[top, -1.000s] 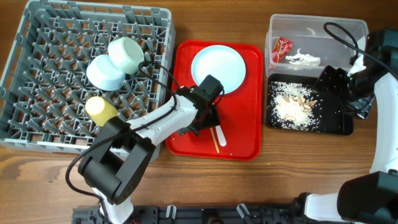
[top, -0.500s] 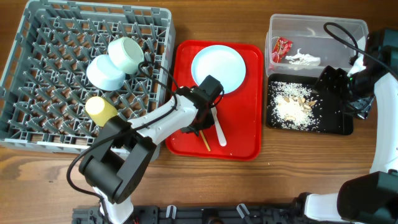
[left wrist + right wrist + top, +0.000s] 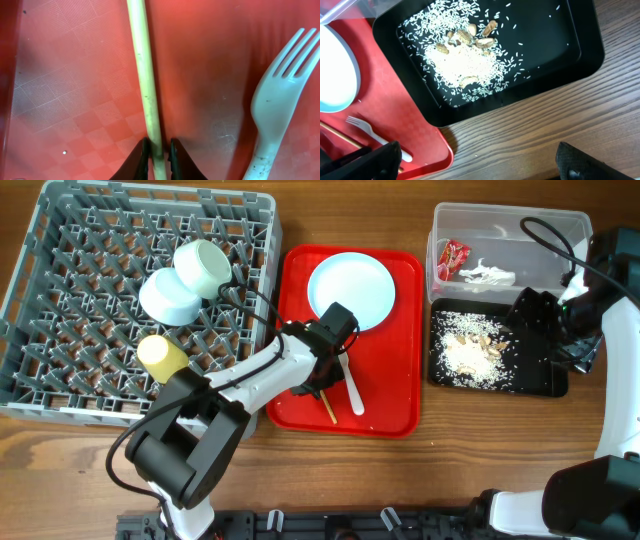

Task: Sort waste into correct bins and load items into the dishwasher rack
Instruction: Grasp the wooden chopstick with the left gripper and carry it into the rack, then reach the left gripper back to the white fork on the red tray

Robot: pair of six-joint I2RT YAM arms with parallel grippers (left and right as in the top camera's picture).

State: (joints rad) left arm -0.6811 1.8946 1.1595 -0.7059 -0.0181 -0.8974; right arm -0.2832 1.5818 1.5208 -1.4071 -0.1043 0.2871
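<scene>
My left gripper (image 3: 159, 155) is shut on a thin wooden chopstick (image 3: 144, 75) low over the red serving tray (image 3: 390, 380); its tip (image 3: 328, 408) pokes out below the gripper (image 3: 322, 380). The white fork (image 3: 277, 95) lies just to the right (image 3: 352, 390). The white plate (image 3: 350, 290) rests at the tray's back. A pale blue bowl (image 3: 167, 297), pale green bowl (image 3: 203, 266) and yellow cup (image 3: 160, 355) sit in the grey rack (image 3: 60, 300). My right gripper (image 3: 480, 165) is open above the black tray (image 3: 530, 375) of rice crumbs (image 3: 470, 352).
The clear tub (image 3: 500, 230) at the back right holds a red wrapper (image 3: 452, 258) and a white napkin (image 3: 487, 275). The black tray (image 3: 570, 30) nearly touches the red tray's right edge (image 3: 395, 115). Bare wooden table (image 3: 480, 450) lies along the front.
My left gripper has closed on the chopstick, and the stick's free end has swung a little left, away from the fork. The right arm has not moved.
</scene>
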